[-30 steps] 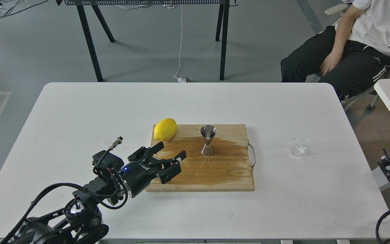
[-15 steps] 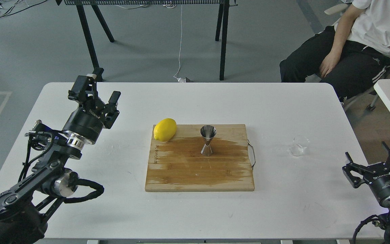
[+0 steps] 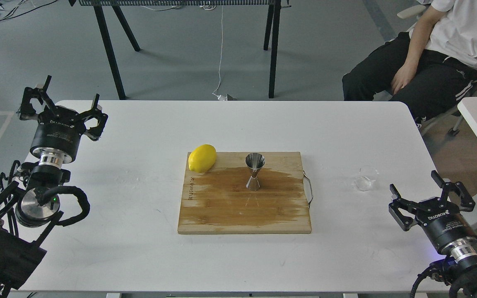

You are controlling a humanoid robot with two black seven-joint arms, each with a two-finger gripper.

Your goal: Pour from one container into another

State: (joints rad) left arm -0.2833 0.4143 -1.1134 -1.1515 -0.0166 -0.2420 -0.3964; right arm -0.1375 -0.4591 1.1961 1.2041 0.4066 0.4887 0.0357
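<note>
- Table (image 3: 139, 248): white, everything's sat on it.
- Board (image 3: 222, 215): wooden, mid-table, a wet patch is seen across it.
- Left gripper (image 3: 62, 108): held over the far-left corner, spread wide, nothing gripped.
- Right gripper (image 3: 431, 195): near-right, also wide open and empty, cup just beyond it.
- Lemon (image 3: 202, 158): on the board's far-left corner.
- Jigger (image 3: 254, 171): stood upright on the board.
- Cup (image 3: 366, 178): on the table, right of the board.
</note>
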